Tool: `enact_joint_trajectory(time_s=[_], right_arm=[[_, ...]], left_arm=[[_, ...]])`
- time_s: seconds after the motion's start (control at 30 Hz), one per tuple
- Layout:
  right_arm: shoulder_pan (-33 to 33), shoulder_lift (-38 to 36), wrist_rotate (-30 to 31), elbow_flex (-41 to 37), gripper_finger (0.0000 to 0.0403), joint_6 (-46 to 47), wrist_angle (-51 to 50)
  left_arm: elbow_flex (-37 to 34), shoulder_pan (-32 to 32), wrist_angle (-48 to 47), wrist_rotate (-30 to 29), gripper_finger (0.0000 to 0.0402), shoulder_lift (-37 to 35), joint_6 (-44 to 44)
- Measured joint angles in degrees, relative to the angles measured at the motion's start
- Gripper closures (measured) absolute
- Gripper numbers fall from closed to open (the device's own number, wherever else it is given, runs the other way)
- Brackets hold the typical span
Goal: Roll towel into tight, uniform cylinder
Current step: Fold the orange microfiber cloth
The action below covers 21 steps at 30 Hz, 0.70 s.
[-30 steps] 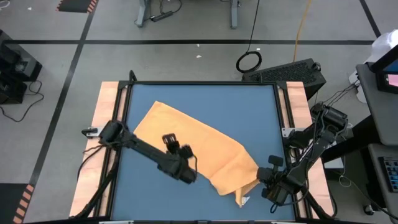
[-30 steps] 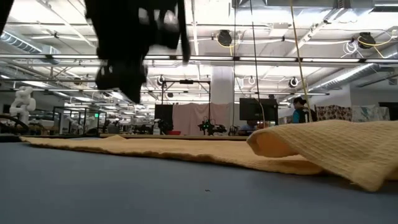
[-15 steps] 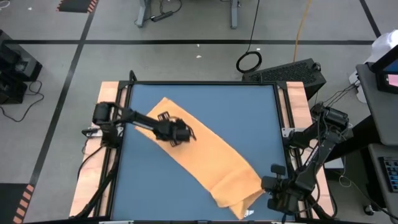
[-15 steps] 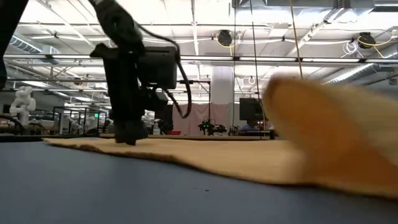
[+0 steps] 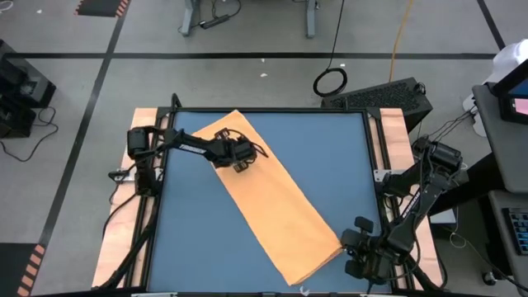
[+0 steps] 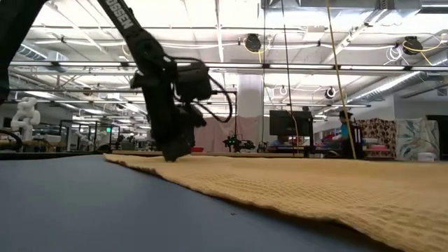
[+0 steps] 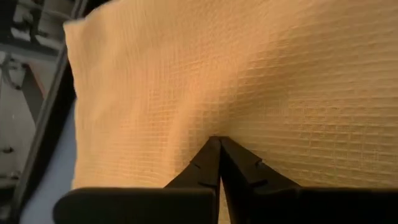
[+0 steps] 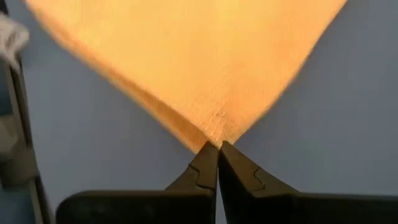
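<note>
On the blue bench (image 5: pixel 330 157), the left gripper (image 5: pixel 240 160), shut jaws pressing on top of the towel (image 5: pixel 276 210) near its ten o'clock end, and the right gripper (image 5: pixel 353 247), jaws clamped on its four o'clock corner, hold the orange cloth flat in a diagonal strip across the bench. No roll shows; the rolling appears not yet begun.

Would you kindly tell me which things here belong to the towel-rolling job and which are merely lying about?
Part of the job:
- towel, spread diagonally across the blue table
- left gripper, jaws shut and empty, tips resting on the towel near its far end
- right gripper, jaws shut on its near corner

Just lying about:
- black ring on the floor
- black case beyond the table
</note>
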Motion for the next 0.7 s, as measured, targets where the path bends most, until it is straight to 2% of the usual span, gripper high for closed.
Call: enact_joint_trajectory(time_s=[0.1,0.17,0.23,0.33,0.4,0.43,0.57,0.7], right_arm=[[-1.9,0.0,2.7,0.0,0.0402,-0.3,1.1],[-3.1,0.0,3.1,0.0,0.0402,-1.4,2.2],[-3.8,0.0,2.6,0.0,0.0402,-2.4,3.3],[-4.1,0.0,0.8,0.0,0.0402,-3.2,3.3],[-4.1,0.0,-0.2,0.0,0.0401,-2.6,1.6],[-4.1,0.0,-0.9,0.0,0.0397,-1.9,0.7],[-3.8,0.0,-3.7,0.0,0.0363,-0.4,-1.5],[-3.9,-0.1,-5.7,0.0,0.0314,0.0,-1.9]], left_arm=[[1.8,-0.2,-0.6,0.7,0.0389,-2.7,1.4],[2.4,-0.8,-2.1,3.5,0.0389,-5.6,0.4],[2.6,-2.0,-3.1,9.4,0.0389,-9.0,-1.8],[2.7,-5.6,-2.4,22.0,0.0389,-13.8,-4.7],[2.4,-10.3,0.3,28.8,0.0389,-15.5,-4.6],[2.2,-13.4,1.7,30.2,0.0389,-15.9,-4.4],[2.0,-26.9,10.9,31.1,0.0388,-15.2,-1.6],[2.2,-38.1,22.8,24.4,0.0364,-12.2,1.9]])
